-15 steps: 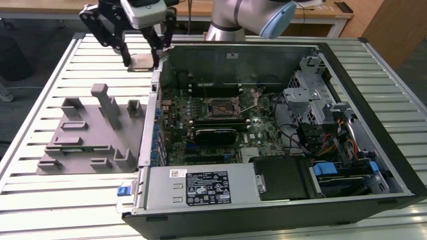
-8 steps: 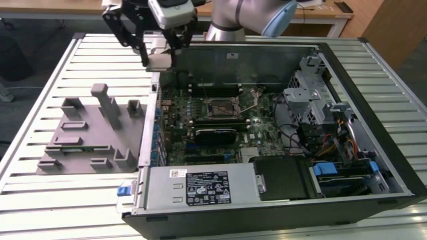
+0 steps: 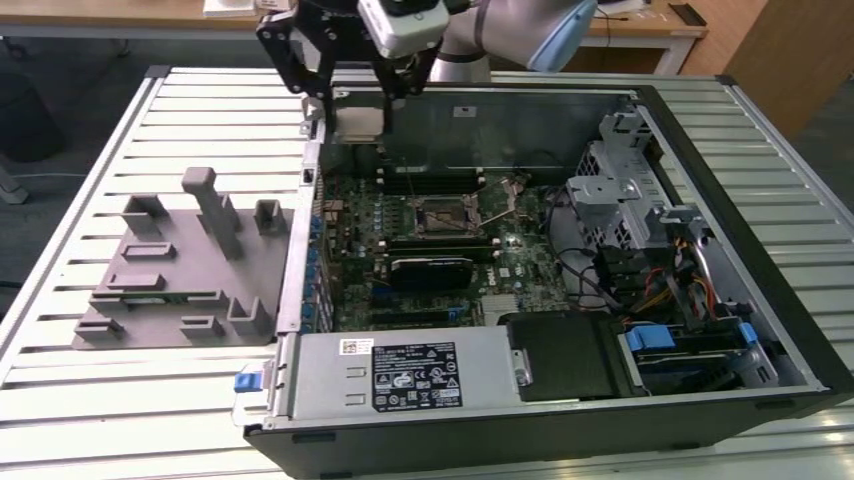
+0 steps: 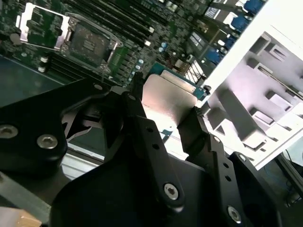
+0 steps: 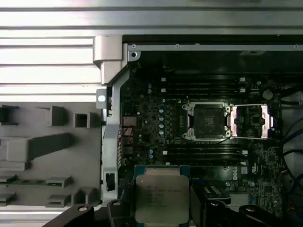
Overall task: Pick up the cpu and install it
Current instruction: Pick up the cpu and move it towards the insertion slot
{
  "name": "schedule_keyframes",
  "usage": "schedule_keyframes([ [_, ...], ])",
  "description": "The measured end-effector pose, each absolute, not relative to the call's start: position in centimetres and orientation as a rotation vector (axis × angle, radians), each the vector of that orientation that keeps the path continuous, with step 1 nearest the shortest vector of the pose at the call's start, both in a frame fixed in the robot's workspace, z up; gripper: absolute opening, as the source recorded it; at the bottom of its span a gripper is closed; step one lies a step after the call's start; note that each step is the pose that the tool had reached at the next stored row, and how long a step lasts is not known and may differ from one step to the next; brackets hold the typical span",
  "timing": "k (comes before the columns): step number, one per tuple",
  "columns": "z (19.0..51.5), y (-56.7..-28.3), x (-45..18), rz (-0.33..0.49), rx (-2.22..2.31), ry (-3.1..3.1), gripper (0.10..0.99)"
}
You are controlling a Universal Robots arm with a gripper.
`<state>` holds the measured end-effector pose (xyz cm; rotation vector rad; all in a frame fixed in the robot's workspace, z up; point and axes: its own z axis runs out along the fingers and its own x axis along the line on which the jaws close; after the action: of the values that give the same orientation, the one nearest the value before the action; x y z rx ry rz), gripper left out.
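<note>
Pinches the cpu [image 5: 162, 198] by opposite edges in the closed gripper [image 5: 162, 211], apart from the socket [image 5: 207, 122]; probably light, stiff, slick, delicate underneath.

The surface [image 3: 200, 110] is a pale metal top made of long parallel slats running from side to side across the exterior view. An open computer case [image 3: 534, 445] lies flat on it toward the exterior view's right, open side up, and covers most of the top. On the exterior view's left a flat grey fixture [image 3: 140, 310] with upright blocks and slots rests on the slats, close against the case's edge.
</note>
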<state>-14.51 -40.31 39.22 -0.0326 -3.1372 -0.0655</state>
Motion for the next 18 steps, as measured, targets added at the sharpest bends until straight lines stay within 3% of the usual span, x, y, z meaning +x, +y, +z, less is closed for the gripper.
schedule_keyframes([
  [18,39.2,-40.3,-8.0,-0.066,-0.033,-3.137,0.545],
])
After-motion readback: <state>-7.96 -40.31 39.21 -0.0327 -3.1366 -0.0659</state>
